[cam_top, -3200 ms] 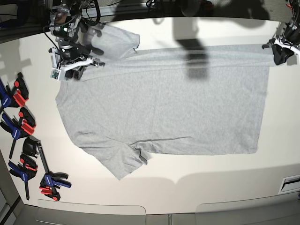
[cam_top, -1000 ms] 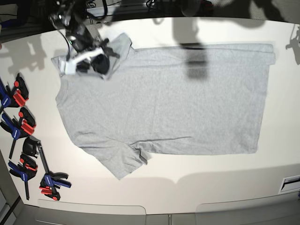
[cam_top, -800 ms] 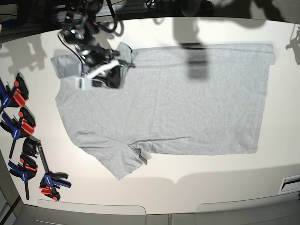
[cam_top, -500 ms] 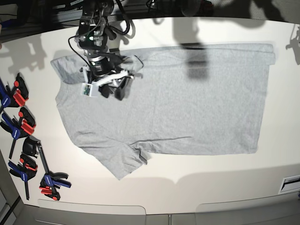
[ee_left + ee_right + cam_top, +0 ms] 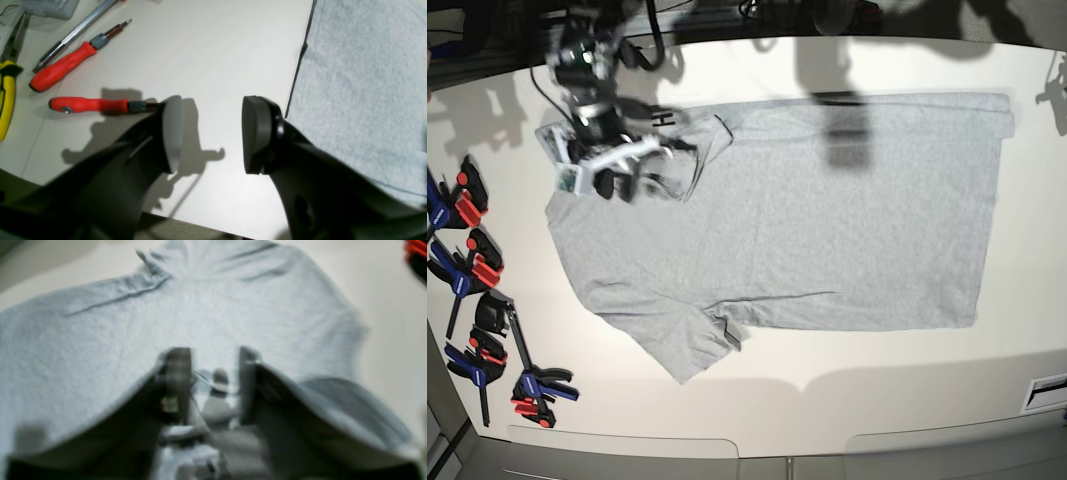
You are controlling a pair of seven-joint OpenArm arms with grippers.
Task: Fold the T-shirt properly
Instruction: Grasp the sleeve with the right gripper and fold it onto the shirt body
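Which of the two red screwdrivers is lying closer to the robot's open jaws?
The lower red screwdriver, lying level: its dark tip end reaches the left gripper. The slanted screwdriver above it lies farther off, beside the yellow-handled pliers.

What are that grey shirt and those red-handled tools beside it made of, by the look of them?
The T-shirt looks like soft knit cotton jersey: a flecked heather surface, matte, lying limp with creases. The screwdrivers seem to have glossy moulded plastic handles and metal shafts, which catch the light. The table looks like smooth matte laminate, though that is uncertain.
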